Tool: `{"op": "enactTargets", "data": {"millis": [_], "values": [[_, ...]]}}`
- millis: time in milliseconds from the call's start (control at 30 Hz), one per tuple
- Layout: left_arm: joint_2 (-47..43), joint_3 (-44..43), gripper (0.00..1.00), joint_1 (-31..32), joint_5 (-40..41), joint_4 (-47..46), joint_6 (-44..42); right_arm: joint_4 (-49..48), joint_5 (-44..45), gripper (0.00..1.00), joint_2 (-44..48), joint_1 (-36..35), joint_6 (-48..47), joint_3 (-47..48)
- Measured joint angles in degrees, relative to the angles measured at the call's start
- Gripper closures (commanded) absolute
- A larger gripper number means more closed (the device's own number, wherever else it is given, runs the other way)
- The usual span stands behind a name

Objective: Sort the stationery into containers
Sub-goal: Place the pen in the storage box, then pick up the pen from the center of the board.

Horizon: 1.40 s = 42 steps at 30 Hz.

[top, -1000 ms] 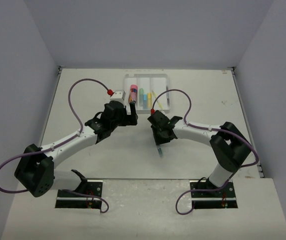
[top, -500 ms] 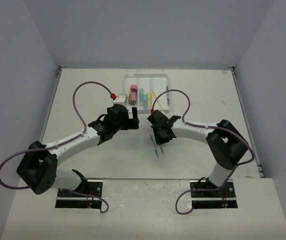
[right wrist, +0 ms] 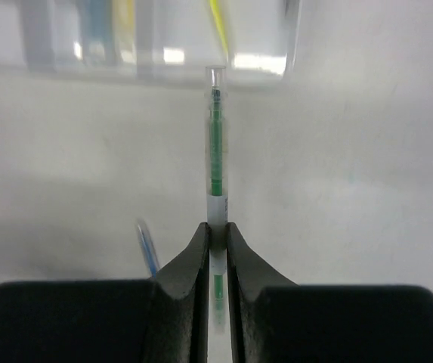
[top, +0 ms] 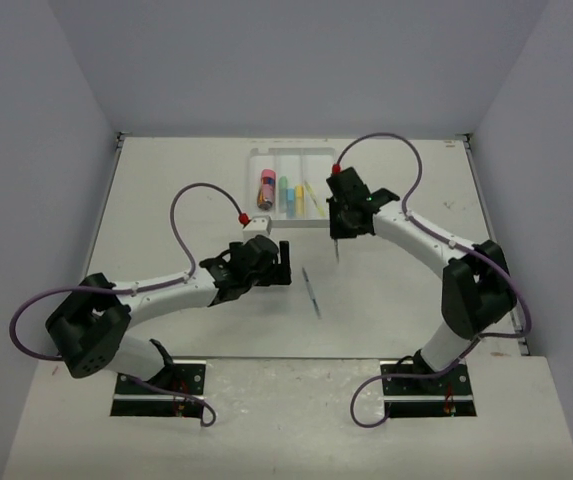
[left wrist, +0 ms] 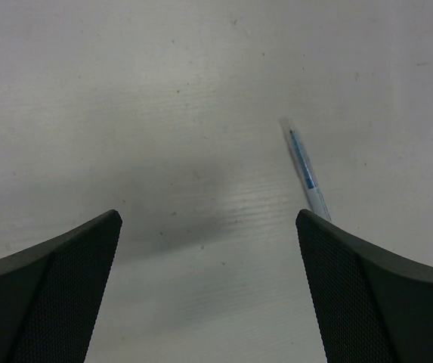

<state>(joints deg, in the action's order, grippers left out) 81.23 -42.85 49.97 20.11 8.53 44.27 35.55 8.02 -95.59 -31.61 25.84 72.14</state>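
My right gripper (right wrist: 217, 227) is shut on a thin clear pen with a green refill (right wrist: 215, 151), whose tip points at the near rim of the clear tray (right wrist: 156, 45). From above, the right gripper (top: 340, 232) hangs just near the tray's (top: 256, 155) right end. The tray holds a pink glue stick (top: 267, 187), a mint green marker (top: 284, 192), a yellow marker (top: 299, 197) and a pale yellow pen (top: 312, 197). A thin blue pen (top: 312, 292) (left wrist: 307, 170) lies on the table. My left gripper (top: 276, 262) (left wrist: 207, 219) stands open just left of it, holding nothing.
Purple cables loop above both arms (top: 201, 190). The white table (top: 166, 200) is walled on three sides. The arm bases (top: 156, 385) are bolted at the near edge.
My right gripper closed on the green-refill pen and carried it from the table's middle toward the tray. My left gripper drew back from the tray toward the blue pen.
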Motion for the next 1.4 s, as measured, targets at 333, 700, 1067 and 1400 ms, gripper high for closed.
{"op": "enactTargets", "data": {"millis": [333,700,1067,1400], "values": [[-0.9,1.5,0.00,9.0,6.0,2.7,12.5,4.1,1.8,0.98,-24.5,6.4,-7.1,41.7],[-7.0,0.0,0.00,14.6,15.2,9.9,19.7,15.6,2.0,0.58,-40.5,7.7,-10.8,56.7],[-13.7,-1.4,0.00,-3.0,18.4,20.2,15.4,11.0,3.1,0.56,-9.7,-2.5,-6.5,23.4],[-26.2,-6.5,0.00,-6.5,19.3,26.2,6.6,7.7,1.0,0.60,-5.2,-17.5,1.6,0.7]]}}
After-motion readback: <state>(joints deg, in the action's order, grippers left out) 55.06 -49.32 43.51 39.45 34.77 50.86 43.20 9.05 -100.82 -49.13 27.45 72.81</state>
